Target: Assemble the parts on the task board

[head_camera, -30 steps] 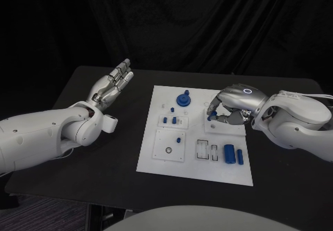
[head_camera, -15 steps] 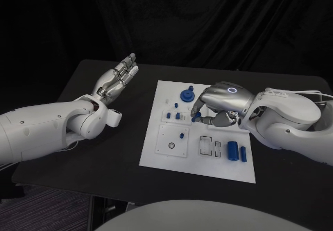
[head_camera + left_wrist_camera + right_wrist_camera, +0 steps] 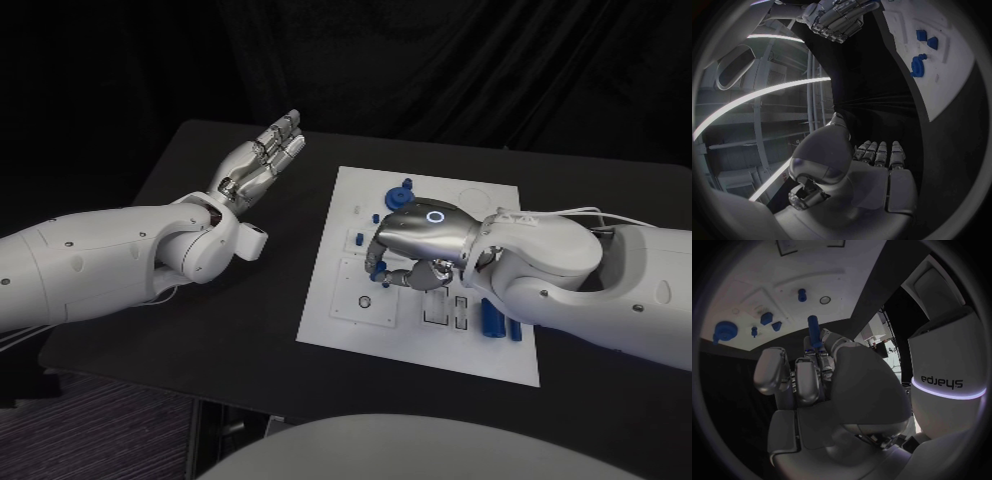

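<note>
Right hand (image 3: 411, 245) around blue peg (image 3: 814, 332)

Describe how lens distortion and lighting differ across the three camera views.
Head view: straight edges, dark backdrop, the white task board bright against the black table. Left wrist view: fisheye bends the room's light strips into arcs. Right wrist view: the board's edge curves, and the right hand looms large.

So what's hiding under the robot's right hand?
The right hand holds a blue peg above the task board. The board's middle lies beneath it; whatever sits there is covered.
</note>
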Robot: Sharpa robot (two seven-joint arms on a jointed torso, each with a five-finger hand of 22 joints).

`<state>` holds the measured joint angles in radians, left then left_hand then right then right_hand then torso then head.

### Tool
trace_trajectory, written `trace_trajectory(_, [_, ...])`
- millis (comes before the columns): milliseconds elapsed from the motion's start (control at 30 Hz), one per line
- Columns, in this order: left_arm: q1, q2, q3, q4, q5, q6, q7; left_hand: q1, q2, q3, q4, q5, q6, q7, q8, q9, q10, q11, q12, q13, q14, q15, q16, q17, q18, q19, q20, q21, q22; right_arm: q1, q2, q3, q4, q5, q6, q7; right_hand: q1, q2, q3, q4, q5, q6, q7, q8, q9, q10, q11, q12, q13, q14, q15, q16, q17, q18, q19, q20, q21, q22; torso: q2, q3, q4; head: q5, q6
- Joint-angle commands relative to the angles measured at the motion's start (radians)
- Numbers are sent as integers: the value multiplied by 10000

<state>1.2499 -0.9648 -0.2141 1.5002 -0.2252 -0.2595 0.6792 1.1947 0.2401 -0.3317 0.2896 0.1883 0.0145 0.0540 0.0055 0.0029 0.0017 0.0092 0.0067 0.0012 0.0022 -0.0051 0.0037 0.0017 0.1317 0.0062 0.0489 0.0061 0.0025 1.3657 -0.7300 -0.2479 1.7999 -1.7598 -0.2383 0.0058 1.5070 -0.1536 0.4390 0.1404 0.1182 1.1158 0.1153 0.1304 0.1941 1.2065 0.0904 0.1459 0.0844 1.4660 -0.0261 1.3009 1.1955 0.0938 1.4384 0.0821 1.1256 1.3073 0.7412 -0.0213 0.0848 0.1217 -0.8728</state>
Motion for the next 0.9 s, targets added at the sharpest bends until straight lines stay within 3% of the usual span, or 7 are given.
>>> trace_trajectory(33, [-9, 29, 9, 4, 34, 143, 1059, 113, -14, 49, 12, 27, 3, 58, -13, 13, -17, 90, -67, -12, -22, 68, -37, -17, -82, -3, 52, -15, 17, -202, 194, 7, -187, -354, 332, 264, 108, 30, 11, -74, 2, -56, 12, -54, 16, 501, -415, -38, 7, 223, -35, -29, -2, -89, -2, -77, -43, 1490, 1, -2, -1, 49, 2])
trace_trajectory(300, [-9, 68, 10, -39, 34, 182, 1064, 118, -10, 51, 13, 27, 7, 70, -13, 13, -17, 99, -67, -12, -22, 80, -37, -17, -90, -3, 55, -15, 17, -449, 365, 7, -358, -681, 452, 224, 97, 36, 10, -92, 13, -81, 28, -75, 22, 507, -404, -49, 15, 225, -28, -31, 1, -91, 0, -73, -40, 1492, -4, -14, 7, 93, 2])
trace_trajectory(900, [-11, 103, 10, -89, 34, 267, 1034, 142, 0, 61, 8, 64, 19, 85, -10, 16, -17, 114, -67, -12, -22, 109, -37, -17, -111, -1, 63, -13, 18, -680, 543, 7, -481, -780, 348, 211, 68, 32, -4, -95, -3, -91, 33, -87, 30, 510, -398, -59, 21, 229, -22, -27, 11, -91, -1, -69, -46, 1491, -8, -16, 0, 222, 2])
